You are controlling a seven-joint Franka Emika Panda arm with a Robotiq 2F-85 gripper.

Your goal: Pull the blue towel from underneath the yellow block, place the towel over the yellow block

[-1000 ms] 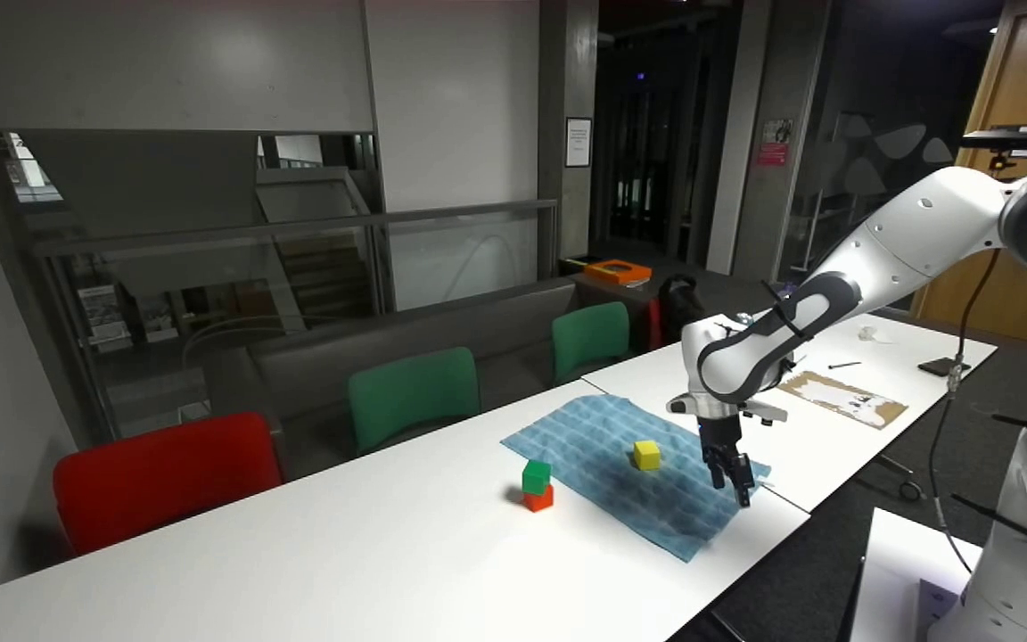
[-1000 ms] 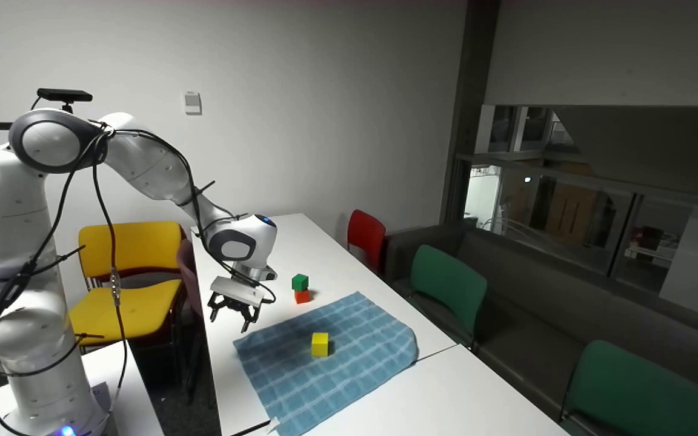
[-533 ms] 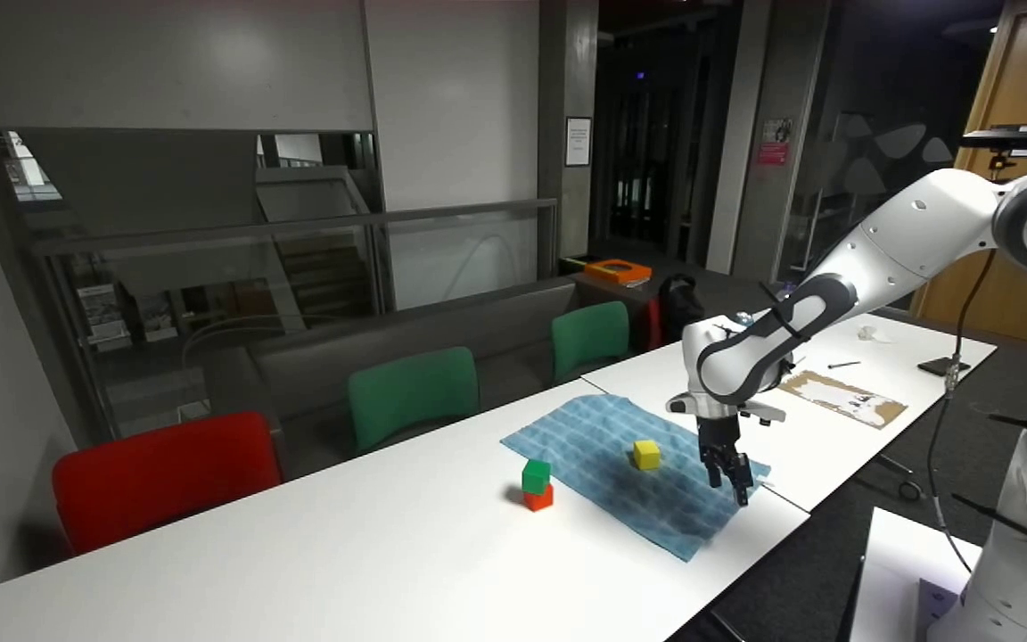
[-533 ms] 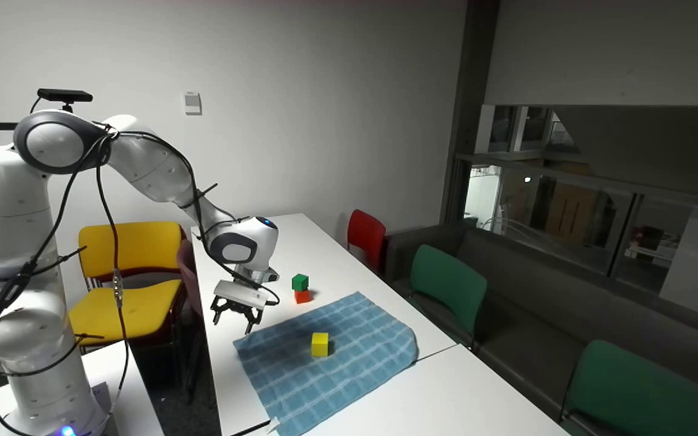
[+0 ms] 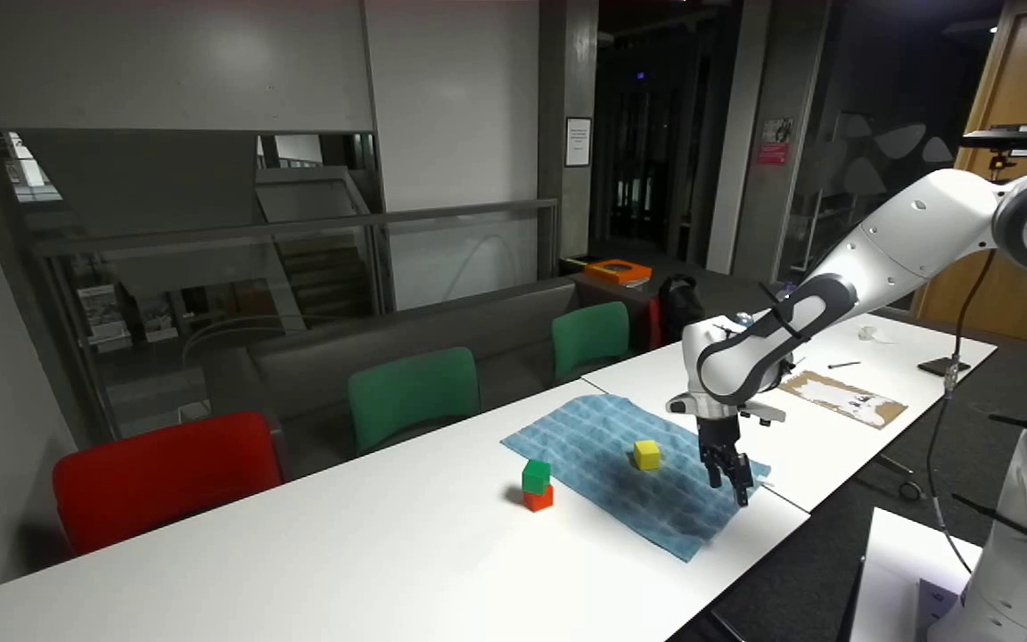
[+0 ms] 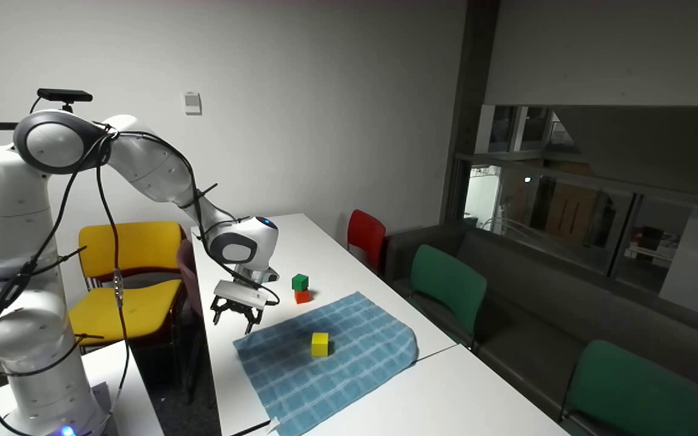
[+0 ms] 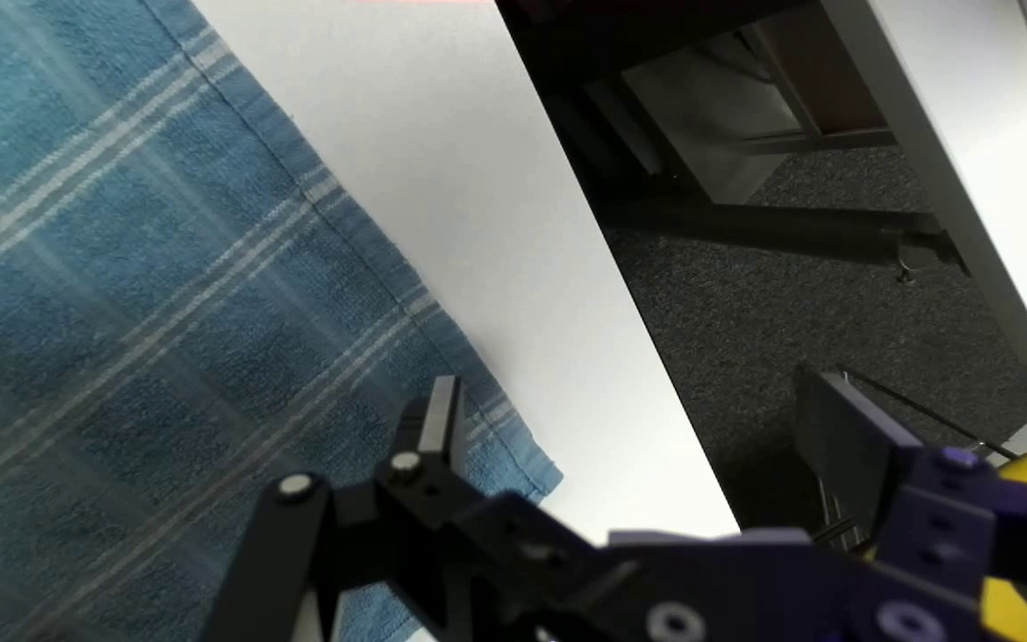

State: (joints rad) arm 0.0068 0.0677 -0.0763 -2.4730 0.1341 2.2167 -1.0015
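Towel [image 6: 343, 369] in checked blue lies spread over the seam of the white surface [image 6: 440, 399], and your yellow block [image 6: 320, 344] sits on top of it, well in from the edges, with cloth all around. Your claw [image 6: 232, 326] is released, its fingers [image 7: 442, 419] spread wide, close to one corner of the towel. In the wrist view you have one finger showing against the cloth near that corner and the opposite one against the dark carpet [image 7: 745, 303] past the edge of the surface; the nearer finger does not touch the towel. Near one edge of the towel, yet apart from it, a green block [image 6: 300, 282] rests on a red-orange block [image 6: 302, 296]. Farther along the surface, in an exterior view, you see a ragged brown-and-white sheet [image 5: 843, 399], a thin dark stick [image 5: 843, 365] and a flat dark object [image 5: 943, 366] too small to name. Your white arm [image 5: 906, 232] reaches in over the surface from one long side. Across from it stand green chairs [image 6: 449, 287] and a red chair [image 6: 367, 237], with a dark sofa [image 6: 525, 315] behind the green ones, while a yellow chair [image 6: 149, 307] stands on the arm's own side. High on the pale wall [image 6: 325, 109], you see a small white box [image 6: 192, 103].
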